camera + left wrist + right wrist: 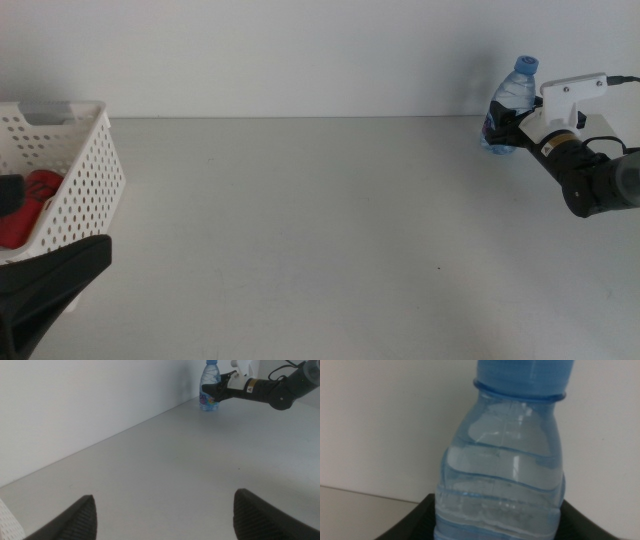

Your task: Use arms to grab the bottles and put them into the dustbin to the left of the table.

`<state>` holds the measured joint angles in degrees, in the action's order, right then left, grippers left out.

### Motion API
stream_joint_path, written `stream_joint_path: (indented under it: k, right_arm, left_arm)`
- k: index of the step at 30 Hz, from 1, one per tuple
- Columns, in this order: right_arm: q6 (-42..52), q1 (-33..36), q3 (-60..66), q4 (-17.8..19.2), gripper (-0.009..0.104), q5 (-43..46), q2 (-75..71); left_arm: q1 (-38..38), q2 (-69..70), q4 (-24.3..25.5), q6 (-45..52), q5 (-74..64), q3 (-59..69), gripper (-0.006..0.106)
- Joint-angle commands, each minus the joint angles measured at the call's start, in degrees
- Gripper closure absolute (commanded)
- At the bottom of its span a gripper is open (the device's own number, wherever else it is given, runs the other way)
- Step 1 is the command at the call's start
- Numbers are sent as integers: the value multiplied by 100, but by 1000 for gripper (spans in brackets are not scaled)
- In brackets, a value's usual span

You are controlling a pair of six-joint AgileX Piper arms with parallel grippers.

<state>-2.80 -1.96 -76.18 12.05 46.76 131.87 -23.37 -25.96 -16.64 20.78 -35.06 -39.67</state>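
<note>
A clear water bottle (pixel 516 98) with a blue cap stands at the table's far right, against the back wall. My right gripper (pixel 503 124) holds it low on the body, a dark jaw pressed against each side; the bottle (pixel 502 475) fills the right wrist view. From the left wrist view the bottle (pixel 210 387) and the right gripper (pixel 216 391) are far across the table. The white perforated dustbin (pixel 85 170) stands at the left with a red can (pixel 35 192) inside. My left gripper (pixel 165 515) hangs open and empty beside the dustbin, low at the left (pixel 55 240).
The grey-white table (pixel 320 220) stretches bare between the dustbin and the bottle. A plain white wall (pixel 300 50) closes off the back edge, right behind the bottle.
</note>
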Motion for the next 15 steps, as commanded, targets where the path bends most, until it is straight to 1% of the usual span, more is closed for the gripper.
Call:
stream_joint_path:
  k: [1, 2, 4, 5, 8, 10, 11, 15]
  right_arm:
    - [-579, 44, -138, 361, 97, -93, -463]
    - [-938, 104, -118, 633, 96, -94, -525]
    - [-1546, 269, -118, 1292, 96, 4, -681]
    - [-1894, 386, -118, 1756, 96, 167, -786]
    - [-2565, 795, -197, 2678, 96, 582, -1004]
    - [-2960, 1104, -319, 2968, 96, 688, -1031]
    - [-3078, 1293, -385, 3030, 96, 675, -1031]
    - [-2842, 1965, -607, 2976, 96, 675, -915]
  left_arm:
    - [-23, -75, -101, -55, 431, -157, 7]
    - [-23, -75, -101, -55, 431, -157, 7]
    - [-23, -75, -101, -55, 431, -157, 7]
    - [-23, -75, -101, -55, 431, -157, 7]
    - [-23, -75, -101, -55, 431, -157, 7]
    - [-23, -75, -101, -55, 431, -157, 7]
    - [-23, -75, -101, -55, 431, -157, 7]
    - [-23, -75, -101, -55, 431, -157, 7]
